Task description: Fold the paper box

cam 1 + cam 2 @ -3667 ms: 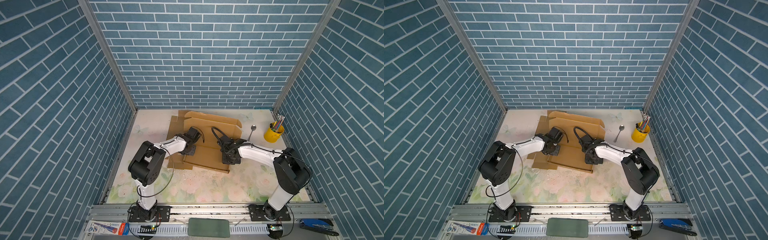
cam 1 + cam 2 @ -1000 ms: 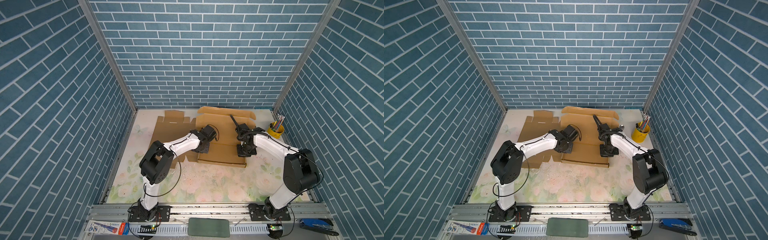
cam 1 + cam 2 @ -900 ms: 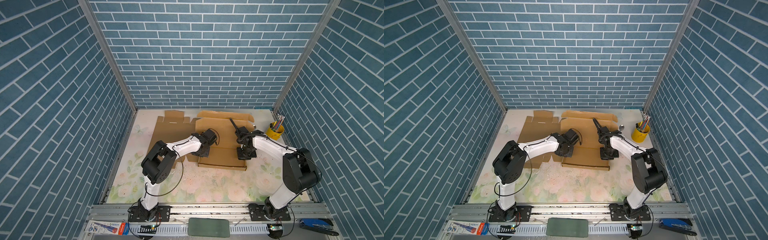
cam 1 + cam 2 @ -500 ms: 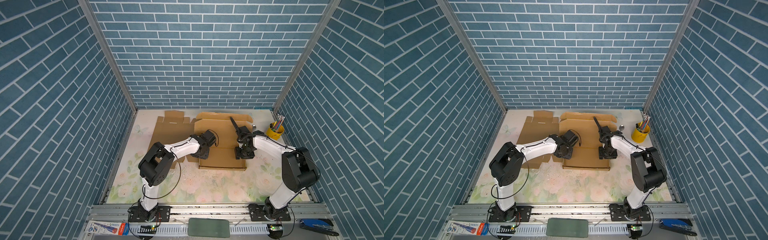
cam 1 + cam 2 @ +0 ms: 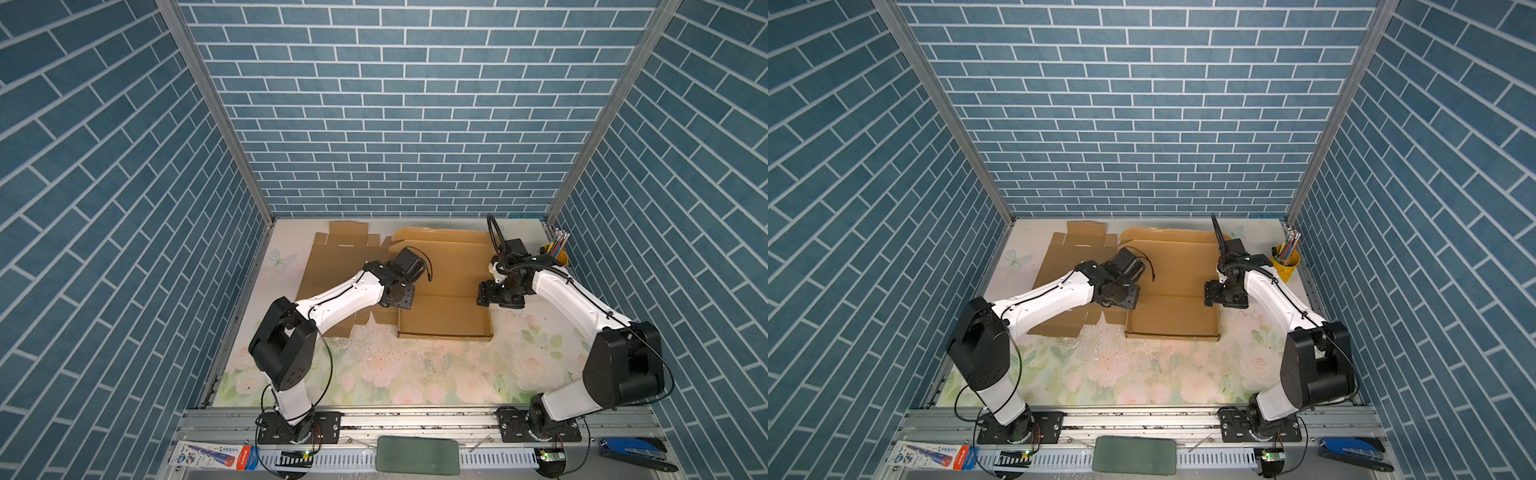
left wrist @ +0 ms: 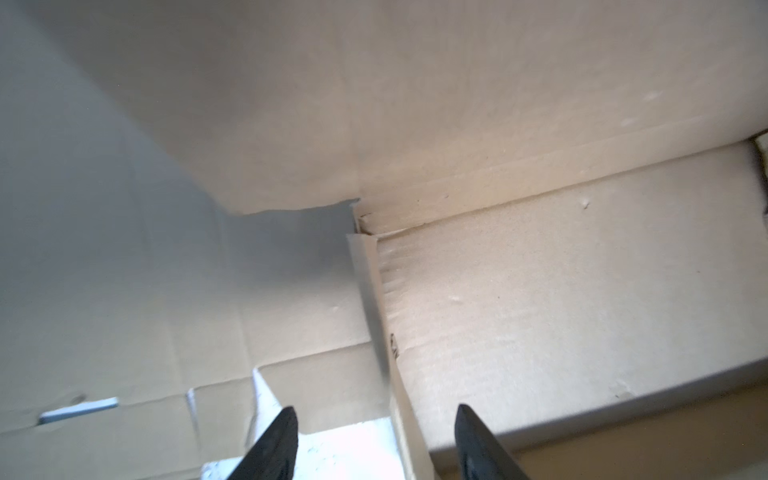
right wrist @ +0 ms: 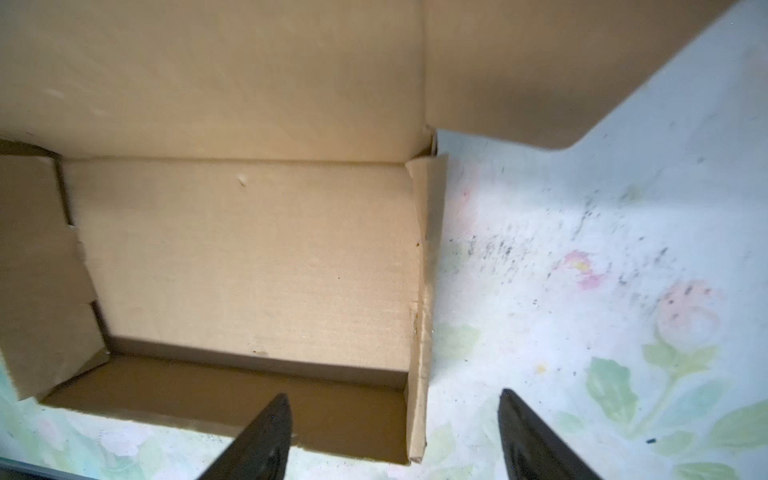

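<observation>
The brown paper box lies mid-table in both top views as a shallow tray with low walls. Its lid panel lies back towards the far wall. My left gripper hangs at the tray's left wall, open. In the left wrist view that wall runs between the spread fingers of the left gripper, touching neither. My right gripper is at the right wall, open too. The right wrist view shows this wall inside the wide gap of the right gripper.
A second, flat cardboard sheet lies to the left, under my left arm. A yellow cup of pens stands at the back right corner. Brick-pattern walls close three sides. The flowered table top stretches towards the front rail.
Both grippers have gone from shut to open and let go of the box's side walls. The lid panel still lies back, and the tray rests flat.
</observation>
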